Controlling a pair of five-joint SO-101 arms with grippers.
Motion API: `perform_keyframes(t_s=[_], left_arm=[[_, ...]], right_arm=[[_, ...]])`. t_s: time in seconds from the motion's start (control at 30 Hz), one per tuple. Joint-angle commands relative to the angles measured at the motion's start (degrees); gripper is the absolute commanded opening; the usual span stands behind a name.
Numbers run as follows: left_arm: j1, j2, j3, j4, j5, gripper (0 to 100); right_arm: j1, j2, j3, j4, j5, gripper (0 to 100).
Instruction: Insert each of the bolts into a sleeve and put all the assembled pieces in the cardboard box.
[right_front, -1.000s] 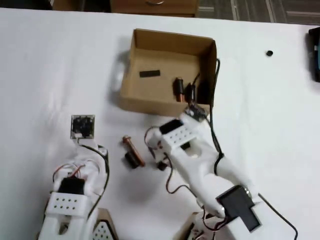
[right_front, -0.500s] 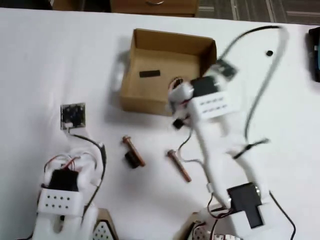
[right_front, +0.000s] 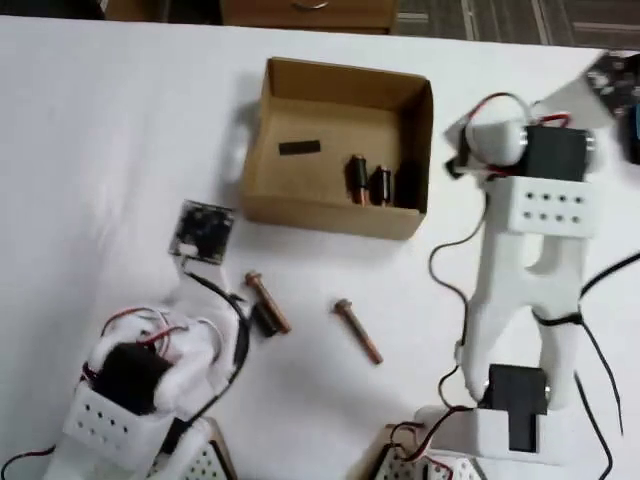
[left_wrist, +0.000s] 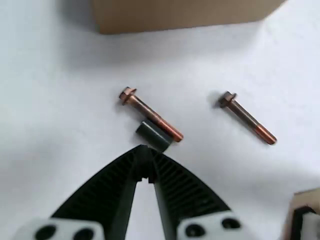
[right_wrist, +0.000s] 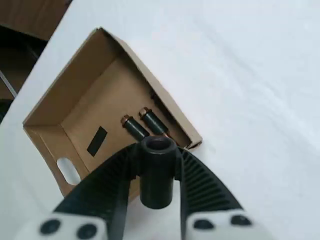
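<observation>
Bolt (left_wrist: 150, 114) lying on table (left_wrist: 50, 100) against loose sleeve (left_wrist: 152, 136); second bolt (left_wrist: 247, 117) lying apart. Near that sleeve, left gripper (left_wrist: 144, 150) hovering, fingers closed together, gripping nothing. Beside cardboard box (right_wrist: 75, 100), right gripper (right_wrist: 157, 152) clamping black sleeve (right_wrist: 157, 175). Two assembled pieces (right_wrist: 134, 127) lying in box.

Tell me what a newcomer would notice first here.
The right gripper, beside the cardboard box, clamps a black sleeve. Two assembled pieces lie in the box. On the table in front of it lie a bolt with a loose sleeve against it and a second bolt.
</observation>
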Motion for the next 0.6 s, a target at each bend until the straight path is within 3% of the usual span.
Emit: perform_keyframes(t_s=[0.0, 0.1, 0.27, 0.57], left_arm=[[7.91, -0.09, -5.41, 4.04, 0.44, 2], [13.45, 0.00, -7.25, 6.33, 0.79, 2], [19.16, 6.42, -11.21, 6.15, 10.02, 2], [19.78, 35.34, -28.62, 1.58, 26.64, 2]], right_arm=[[1.98, -0.13, -3.78, 0.22, 1.23, 2.2], [3.91, -0.48, -3.87, 0.22, 1.05, 2.2], [9.01, -0.48, -3.96, -1.27, 0.70, 2.2], [16.40, -0.48, -8.18, -7.43, 1.14, 2.2]])
